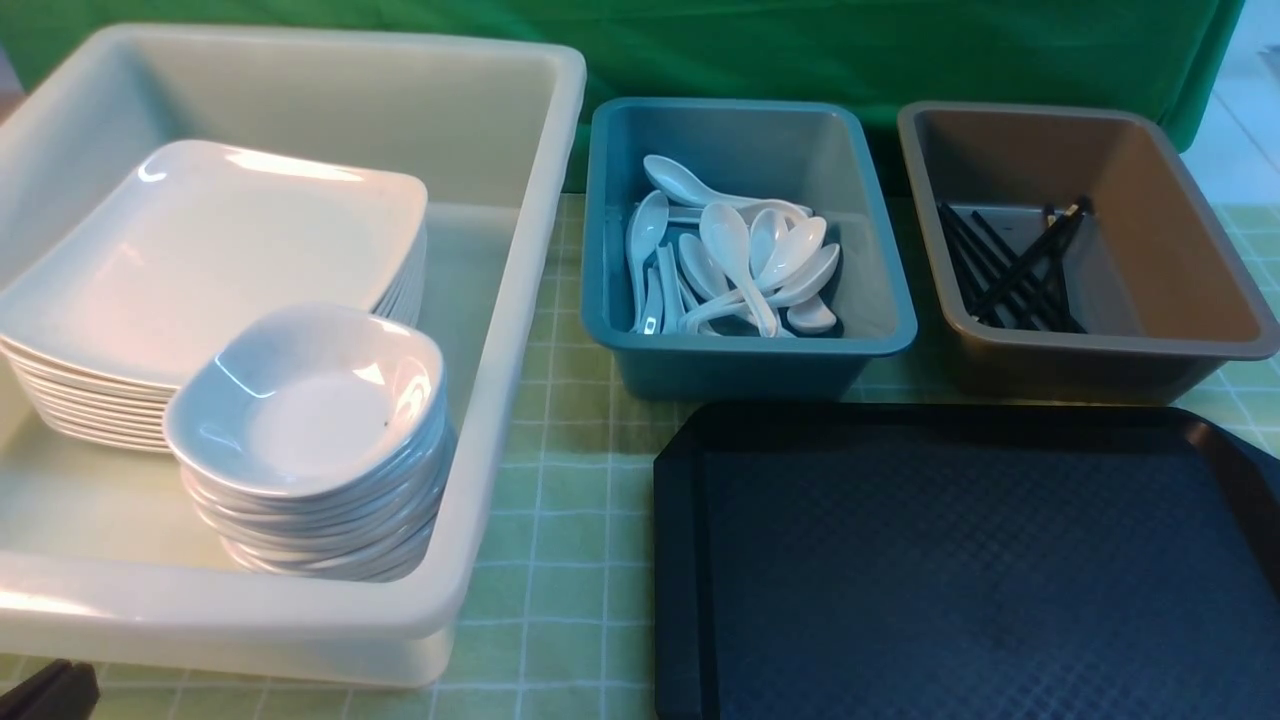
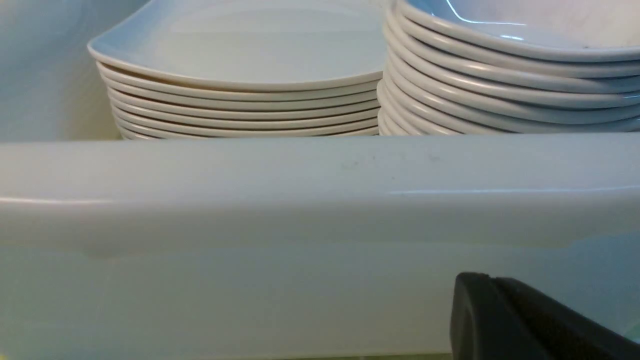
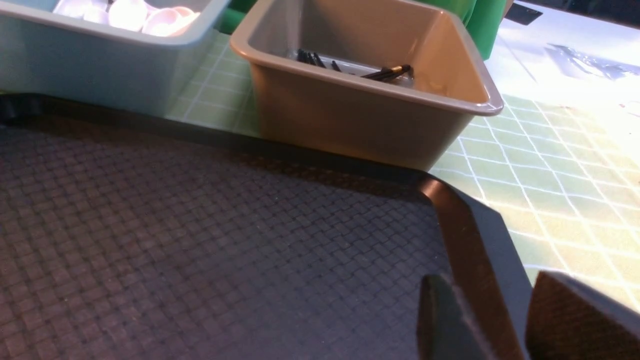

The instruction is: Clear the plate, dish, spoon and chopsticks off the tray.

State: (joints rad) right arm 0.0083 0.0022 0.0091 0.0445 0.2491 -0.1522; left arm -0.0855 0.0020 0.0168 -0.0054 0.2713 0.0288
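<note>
The black tray (image 1: 960, 560) lies at the front right with nothing on its textured floor (image 3: 200, 240). A stack of large white plates (image 1: 200, 240) and a stack of small deep dishes (image 1: 310, 400) stand in the white tub (image 1: 520, 330). Several white spoons (image 1: 735, 255) lie in the blue bin, and black chopsticks (image 1: 1010, 265) in the brown bin. My left gripper (image 2: 480, 280) is shut and empty, just outside the tub's near wall (image 2: 300, 200). My right gripper (image 3: 489, 282) is open, its fingers apart over the tray's right rim (image 3: 480, 240), holding nothing.
The blue bin (image 1: 745, 355) and the brown bin (image 1: 1090, 360) stand side by side just behind the tray. A green checked cloth (image 1: 570, 560) covers the table, with a strip of it between the tub and the tray. A green curtain hangs behind.
</note>
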